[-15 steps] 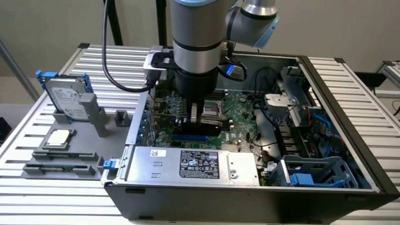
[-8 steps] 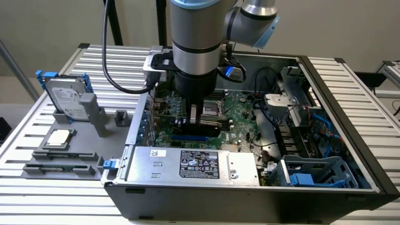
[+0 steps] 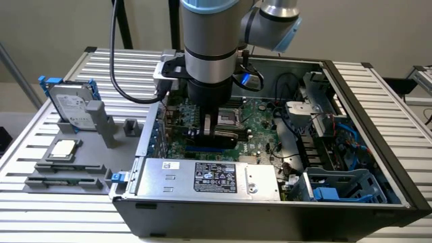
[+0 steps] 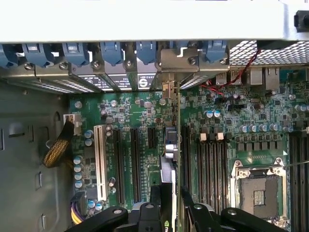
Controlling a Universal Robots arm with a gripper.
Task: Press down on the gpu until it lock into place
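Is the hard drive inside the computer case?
No, the hard drive stands outside the computer case, on the exterior view's left.

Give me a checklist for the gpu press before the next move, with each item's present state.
1. Position: the end effector is down at the top edge of the gpu: ok.
2. Attitude: the gpu stands upright on the motherboard, parallel to the empty black slots beside it: ok.
3. Rear end: the silver bracket sits in the case's rear bracket row: ok.
4. Obstructions: the red wires lie apart from the card: ok.
5. Seating: whether the card's edge is fully down in its slot and locked: cannot tell.
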